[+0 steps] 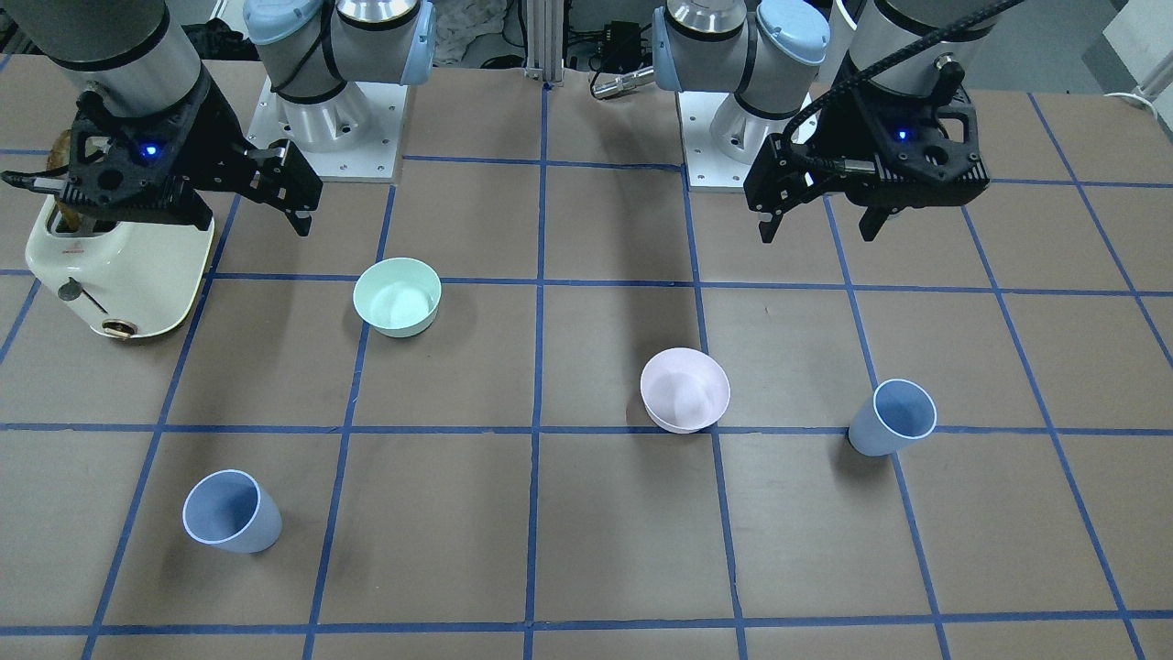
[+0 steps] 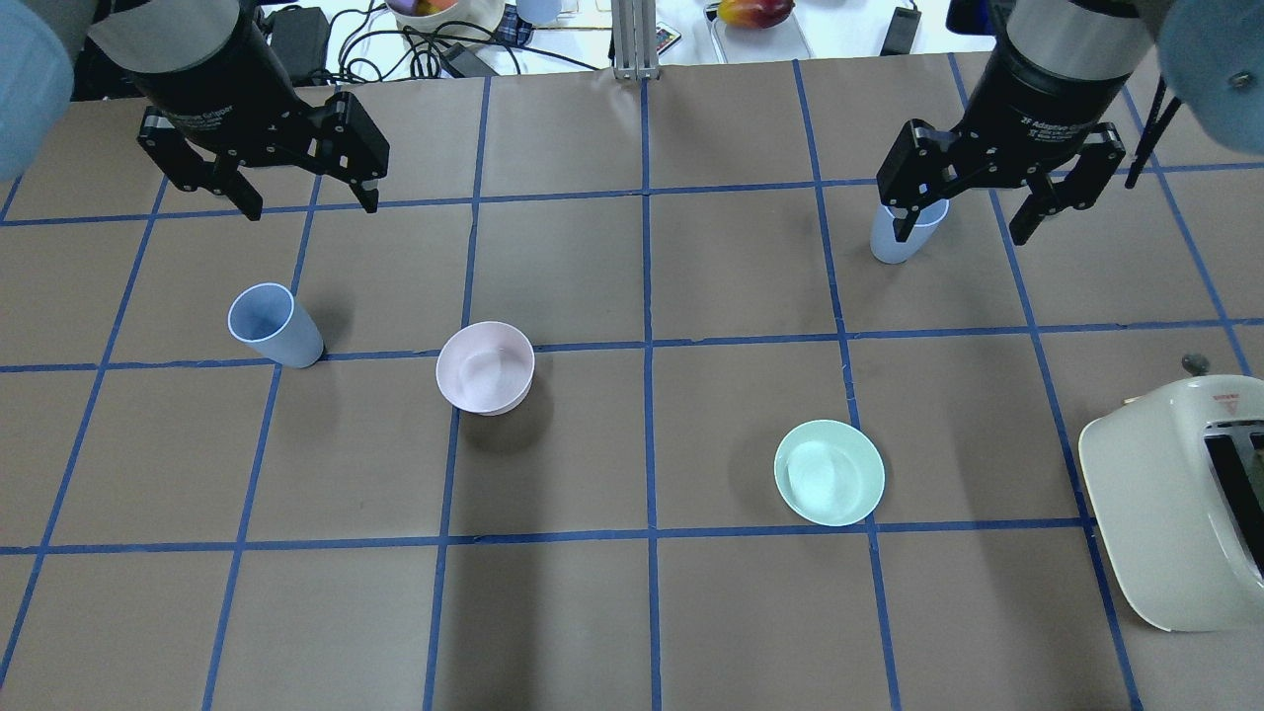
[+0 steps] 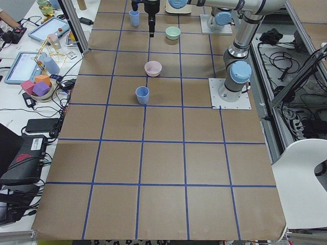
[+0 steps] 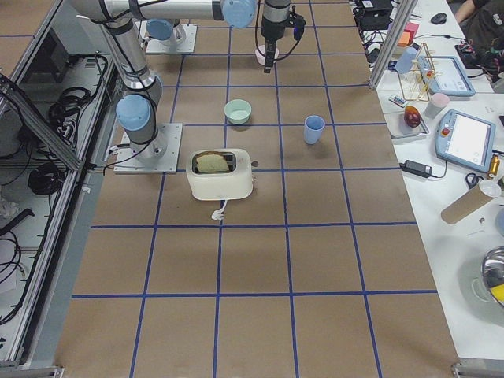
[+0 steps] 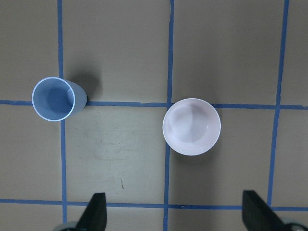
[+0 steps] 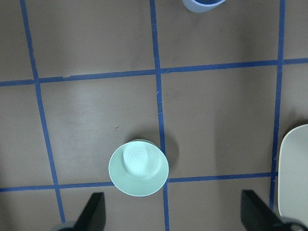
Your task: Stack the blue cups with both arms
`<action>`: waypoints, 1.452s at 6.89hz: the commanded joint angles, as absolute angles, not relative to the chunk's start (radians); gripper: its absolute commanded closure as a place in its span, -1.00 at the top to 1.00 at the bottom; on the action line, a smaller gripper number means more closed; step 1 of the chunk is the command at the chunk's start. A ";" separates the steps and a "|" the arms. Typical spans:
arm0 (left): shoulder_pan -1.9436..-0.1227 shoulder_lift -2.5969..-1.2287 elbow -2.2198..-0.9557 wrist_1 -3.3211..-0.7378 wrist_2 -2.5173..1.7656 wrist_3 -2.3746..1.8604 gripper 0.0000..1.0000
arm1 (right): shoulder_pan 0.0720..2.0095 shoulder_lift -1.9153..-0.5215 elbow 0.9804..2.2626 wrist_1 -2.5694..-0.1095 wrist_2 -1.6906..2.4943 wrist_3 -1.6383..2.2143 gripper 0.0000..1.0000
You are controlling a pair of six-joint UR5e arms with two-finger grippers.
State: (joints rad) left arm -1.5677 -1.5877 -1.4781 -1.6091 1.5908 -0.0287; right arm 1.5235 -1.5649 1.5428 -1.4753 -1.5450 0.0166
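Two smooth, tapered blue cups, upright, apart

Bright, even light from overhead here, no harsh glare on the brown paper-covered bench. The pale blue-grey plastic cup on the left throws only a short, soft shadow to its side. Broad dim shadow bands run down the bench's middle. There's a gentle sheen inside the pale pink bowl. The light blue joint cap in the overhead view's corner, close to the lens, is blurred.
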 commanded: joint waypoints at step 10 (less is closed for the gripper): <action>-1.361 -1.829 -1.727 -1.190 1.603 0.120 1.00 | 1.488 -1.473 1.514 -1.630 -1.545 -0.005 1.00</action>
State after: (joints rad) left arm -1.3990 -1.7603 -1.6571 -1.3526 1.5996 0.0856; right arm 1.4998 -1.5262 1.5280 -1.5412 -1.5428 -0.0023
